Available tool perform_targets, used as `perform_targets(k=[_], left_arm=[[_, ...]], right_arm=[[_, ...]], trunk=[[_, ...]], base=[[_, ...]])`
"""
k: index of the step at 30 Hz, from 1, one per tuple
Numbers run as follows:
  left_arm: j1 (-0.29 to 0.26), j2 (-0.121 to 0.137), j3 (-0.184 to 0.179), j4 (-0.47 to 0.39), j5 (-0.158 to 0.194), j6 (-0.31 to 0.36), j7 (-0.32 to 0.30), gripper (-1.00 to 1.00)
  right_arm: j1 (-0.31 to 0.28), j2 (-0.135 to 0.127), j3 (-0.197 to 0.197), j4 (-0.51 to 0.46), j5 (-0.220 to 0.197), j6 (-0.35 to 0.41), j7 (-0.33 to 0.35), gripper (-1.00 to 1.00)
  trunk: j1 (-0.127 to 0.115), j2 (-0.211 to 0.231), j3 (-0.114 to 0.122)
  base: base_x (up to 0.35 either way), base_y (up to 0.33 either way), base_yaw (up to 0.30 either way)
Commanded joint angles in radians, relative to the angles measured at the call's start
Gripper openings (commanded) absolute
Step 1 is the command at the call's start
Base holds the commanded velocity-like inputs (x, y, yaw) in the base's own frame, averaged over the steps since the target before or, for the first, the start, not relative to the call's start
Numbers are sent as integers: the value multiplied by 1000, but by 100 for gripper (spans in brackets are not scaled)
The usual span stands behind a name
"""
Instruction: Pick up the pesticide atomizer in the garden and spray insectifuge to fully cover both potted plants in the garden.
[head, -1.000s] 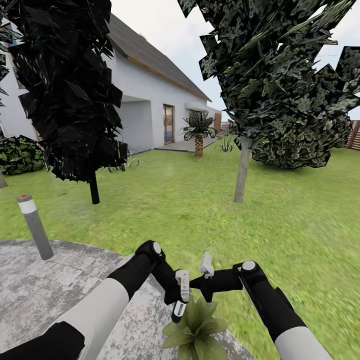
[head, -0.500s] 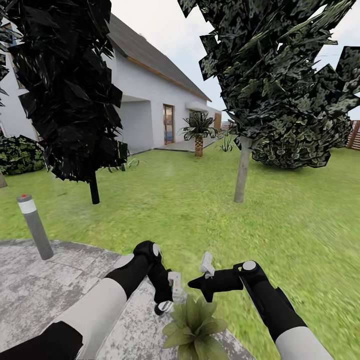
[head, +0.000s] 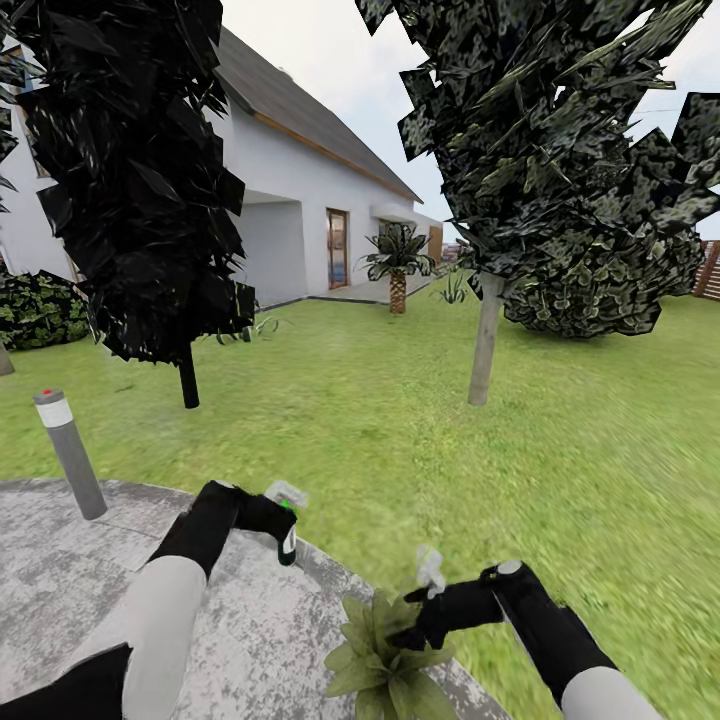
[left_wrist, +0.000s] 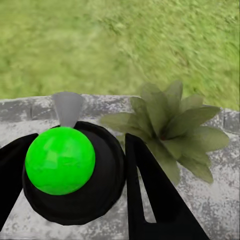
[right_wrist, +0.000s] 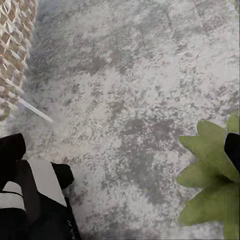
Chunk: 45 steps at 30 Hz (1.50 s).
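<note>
While left gripper (head: 283, 520) clamps atomizer (left_wrist: 67, 172), potted plant (head: 385, 655) sits near.

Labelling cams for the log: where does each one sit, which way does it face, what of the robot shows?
Head: on the robot's head, looking forward and down over lawn, paving and house; both arms, left gripper, right gripper.
Left wrist: near the left gripper, looking along its black fingers past the green-capped sprayer they hold, to paving and lawn.
Right wrist: looking down at the paving; black and white robot parts at one corner.
Shared: the potted plant.
</note>
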Motion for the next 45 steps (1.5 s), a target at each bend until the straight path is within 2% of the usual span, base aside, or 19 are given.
perform_targets(k=[1, 2, 3, 6, 7, 9, 12, 14, 15, 17, 18, 20, 22, 23, 24, 27, 40, 45], left_arm=[[1, -2, 39, -1, 0, 9, 27, -100], [2, -2, 59, 0, 1, 10, 57, -100], [3, -2, 77, 4, 2, 11, 88, -100], [5, -2, 91, 39, 4, 12, 114, -100], [5, -2, 93, 66, 6, 12, 119, -100], [5, -2, 97, 108, 8, 13, 122, -100], [5, -2, 118, 123, 10, 35, 121, -100], [5, -2, 137, 126, 9, 99, 121, -100], [5, -2, 142, 127, 9, 139, 121, -100], [5, -2, 147, 128, 8, 201, 120, -100], [5, -2, 148, 128, 8, 225, 120, -100], [6, -2, 149, 128, 7, 242, 120, -100], [5, -2, 149, 128, 6, 249, 120, -100], [5, -2, 148, 128, 4, 253, 120, -100], [6, -1, 148, 128, 3, 254, 121, -100], [6, 0, 147, 128, 3, 255, 122, -100], [6, 0, 145, 128, 1, 258, 121, -100], [6, 0, 144, 128, -1, 305, 122, -100]], right_arm=[[-1, -23, -42, 73, -1, 8, 2, 100], [-1, -57, -107, 144, -1, 5, 1, 100], [-1, -108, -211, 227, -1, 1, 3, 100], [-1, -235, -459, 355, -1, -3, 6, 100], [0, -284, -551, 401, -1, -6, 4, 100], [-1, -343, -644, 445, -1, -37, -1, 100], [-1, -361, -672, 458, -1, -95, -12, 100], [-1, -364, -699, 461, -1, -139, -61, 100], [-1, -365, -726, 461, -1, -158, -110, 100], [-1, -363, -789, 462, -1, -182, -250, 100], [-1, -359, -818, 462, 0, -196, -371, 100], [-1, -357, -836, 462, 0, -205, -502, 100], [-1, -355, -844, 464, 0, -209, -563, 100], [-1, -354, -849, 498, 1, -210, -596, 100], [-1, -354, -851, 536, -1, -210, -603, 100], [-1, -354, -854, 550, -1, -205, -604, 100], [-1, -354, -855, 553, -1, -200, -607, 100], [-1, -354, -856, 572, -1, -200, -608, 100]], trunk=[[0, -1, -1], [0, -1, -1], [0, -1, -1], [0, -1, -1], [0, -1, -1], [0, -1, -1], [0, -1, -1], [0, -1, -1], [0, -1, -1], [0, -1, -1], [0, -1, -1], [0, -1, -1], [0, -1, -1], [0, -1, -1], [0, -1, -1], [0, -1, -1], [0, -1, -15], [0, -1, -23]], base=[[0, 0, 0], [0, 0, 0], [0, 0, 0], [0, 0, 0], [0, 0, 0], [0, 0, 0], [0, 0, 0], [0, 0, 0], [0, 0, 0], [0, 0, 0], [0, 0, 0], [0, 0, 0], [0, 0, 0], [0, 0, 0], [0, 0, 0], [0, 0, 0], [0, 0, 0], [0, 0, 0]])
